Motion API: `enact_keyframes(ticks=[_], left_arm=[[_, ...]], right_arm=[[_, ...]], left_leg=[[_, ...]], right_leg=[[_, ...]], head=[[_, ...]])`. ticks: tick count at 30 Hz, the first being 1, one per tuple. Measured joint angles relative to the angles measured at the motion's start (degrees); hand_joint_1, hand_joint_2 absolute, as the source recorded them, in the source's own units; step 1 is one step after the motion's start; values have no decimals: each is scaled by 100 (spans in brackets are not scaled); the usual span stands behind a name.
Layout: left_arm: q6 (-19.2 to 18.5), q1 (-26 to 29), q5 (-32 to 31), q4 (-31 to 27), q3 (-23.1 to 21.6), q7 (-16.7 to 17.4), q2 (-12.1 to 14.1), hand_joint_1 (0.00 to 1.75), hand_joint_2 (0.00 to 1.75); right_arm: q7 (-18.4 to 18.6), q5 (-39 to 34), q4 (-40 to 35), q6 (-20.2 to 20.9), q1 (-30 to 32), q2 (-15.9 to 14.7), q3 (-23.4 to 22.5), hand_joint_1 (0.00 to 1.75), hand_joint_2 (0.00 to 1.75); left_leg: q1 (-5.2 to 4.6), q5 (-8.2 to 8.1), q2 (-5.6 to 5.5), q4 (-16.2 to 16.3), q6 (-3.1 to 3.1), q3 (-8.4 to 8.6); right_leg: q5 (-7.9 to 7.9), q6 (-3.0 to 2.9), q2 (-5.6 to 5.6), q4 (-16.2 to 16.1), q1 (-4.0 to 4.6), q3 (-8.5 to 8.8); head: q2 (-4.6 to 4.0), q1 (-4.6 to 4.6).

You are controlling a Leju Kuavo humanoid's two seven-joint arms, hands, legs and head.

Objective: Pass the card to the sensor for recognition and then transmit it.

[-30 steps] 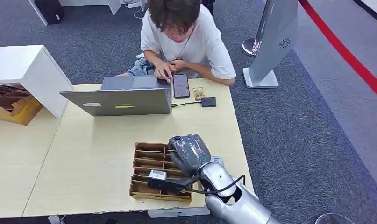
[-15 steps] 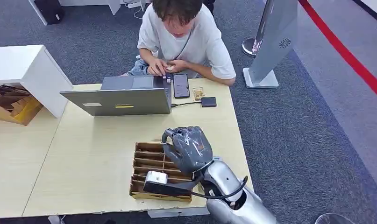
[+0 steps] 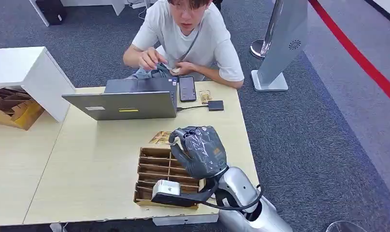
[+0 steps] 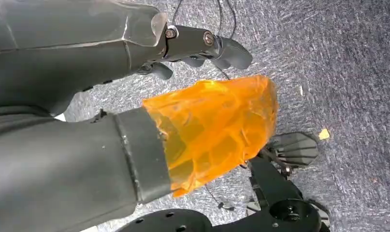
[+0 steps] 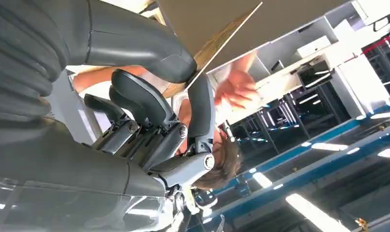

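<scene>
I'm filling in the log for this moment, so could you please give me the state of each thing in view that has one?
Right hand: lifted above the tray, pinching the card.
Card: held, off the table.
Left hand: hanging above the floor, holding nothing.
Wooden tray: flat on the table.
Laptop: open.
Phone: flat, screen lit.

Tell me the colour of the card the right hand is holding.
Tan-brown with a gold pattern; the card shows best in the head view, held by the right hand.

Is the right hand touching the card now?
Touching. In the right wrist view the thumb and a finger pinch the card.
</scene>
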Motion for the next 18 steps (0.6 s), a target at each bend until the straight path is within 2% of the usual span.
enact_keyframes(ticks=[3,18], left_arm=[[4,-4,-80,0,0,9,-2,0,0],[17,-104,-439,0,0,188,-7,0,0]], right_arm=[[2,-57,0,35,-28,0,-35,175,175],[490,214,575,199,-568,133,-221,175,175]], left_leg=[[0,0,0,0,0,0],[0,5,-1,0,-3,-1]], right_leg=[[0,0,0,0,0,0],[3,0,-1,1,0,0]], head=[[0,0],[0,0]])
